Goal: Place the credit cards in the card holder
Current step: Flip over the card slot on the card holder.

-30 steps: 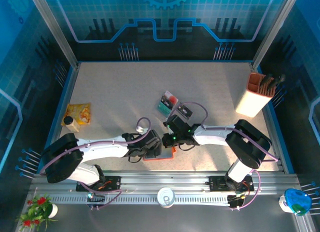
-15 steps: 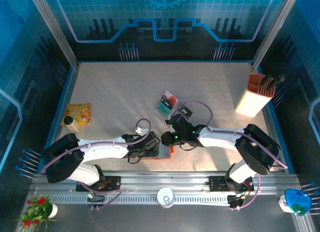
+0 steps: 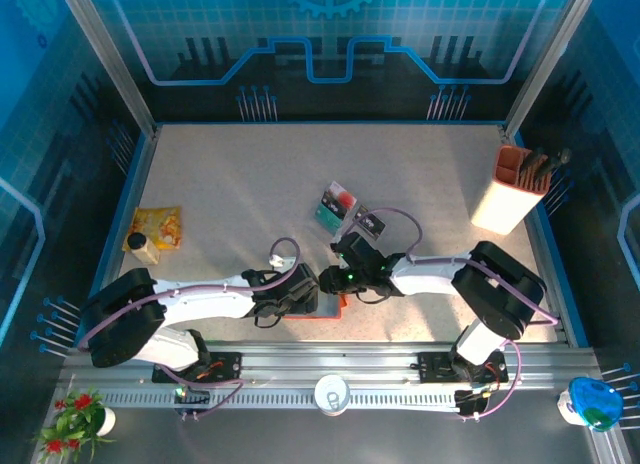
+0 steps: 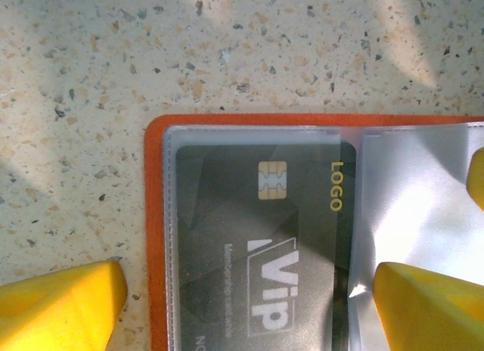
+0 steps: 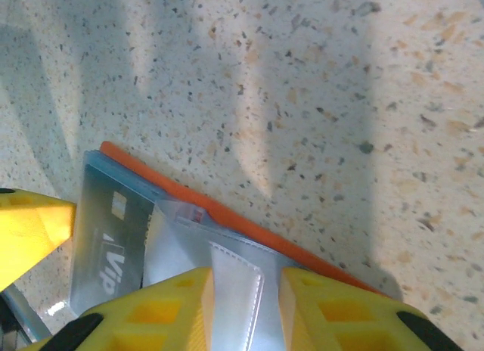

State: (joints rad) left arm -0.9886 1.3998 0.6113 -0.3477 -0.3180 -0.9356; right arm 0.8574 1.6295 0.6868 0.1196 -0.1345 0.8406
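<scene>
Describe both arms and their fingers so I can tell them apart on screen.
They match. The left arm and right arm have white links, black joint housings and a looping purple cable. The left fingers and right fingers are blocky and bright yellow. A green light glows near the right wrist.

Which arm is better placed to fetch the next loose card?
Right, probably. The loose credit cards lie just beyond the right gripper, on its side. The left gripper, fingers wide, straddles the edge of the card holder, suited to steadying it.
</scene>
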